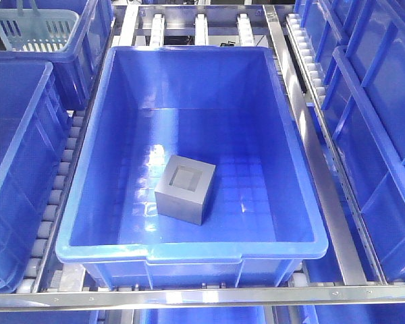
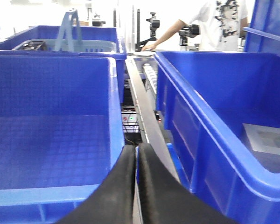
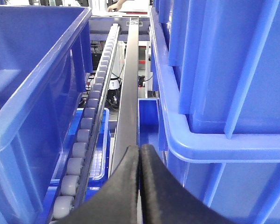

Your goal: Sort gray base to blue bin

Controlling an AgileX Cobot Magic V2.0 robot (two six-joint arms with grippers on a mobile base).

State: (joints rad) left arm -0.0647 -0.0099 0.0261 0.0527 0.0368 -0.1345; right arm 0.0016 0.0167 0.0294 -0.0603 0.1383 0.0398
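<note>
The gray base [image 1: 185, 188] lies on the grid floor of the blue bin [image 1: 104, 121] in the front view, recess face up, slightly left of the floor's middle. In the left wrist view the gray base [image 2: 267, 142] shows at the right, inside the blue bin [image 2: 210, 126]. My left gripper [image 2: 136, 148] is shut with nothing in it, over the metal rail left of that bin. My right gripper [image 3: 140, 149] is shut and empty too, above the rail right of the blue bin [image 3: 32, 93]. Neither gripper shows in the front view.
Other blue crates flank the bin: one at the left [image 1: 13, 155], stacked ones at the right [image 1: 385, 135]. A pale lattice basket [image 1: 37, 30] sits in a crate at the back left. Roller tracks [image 3: 91, 121] and metal rails [image 1: 324, 169] run between the crates. A person [image 2: 210, 23] stands behind.
</note>
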